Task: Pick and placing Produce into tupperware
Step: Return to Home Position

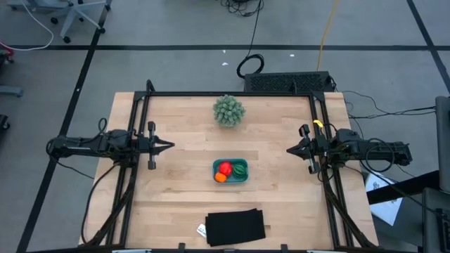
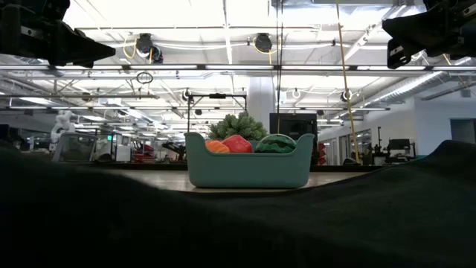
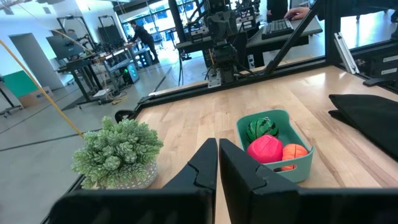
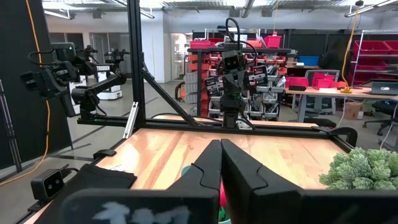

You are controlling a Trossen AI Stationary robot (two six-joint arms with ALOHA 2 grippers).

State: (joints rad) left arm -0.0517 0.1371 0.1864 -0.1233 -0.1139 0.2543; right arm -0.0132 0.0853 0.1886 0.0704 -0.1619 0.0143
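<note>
The teal-blue tupperware (image 1: pixel 230 171) stands on the table's middle, toward the near side. Inside it lie the red lumpy piece (image 1: pixel 225 168), the orange ball (image 1: pixel 221 178) and the dark green striped piece (image 1: pixel 240 169); they also show in the left wrist view, red (image 3: pixel 265 149), orange (image 3: pixel 293 152), green (image 3: pixel 262 129). My left gripper (image 1: pixel 171 146) is shut and empty, held above the table's left side. My right gripper (image 1: pixel 289 149) is shut and empty, held above the table's right side. Both point toward the table's middle.
A pale green spiky ball (image 1: pixel 229 110) stands near the far edge, at the middle. A black flat rectangle (image 1: pixel 235 227) lies at the near edge, with a small white tag (image 1: pixel 202 229) beside it. A black frame (image 1: pixel 232 94) runs along the table's far, left and right sides.
</note>
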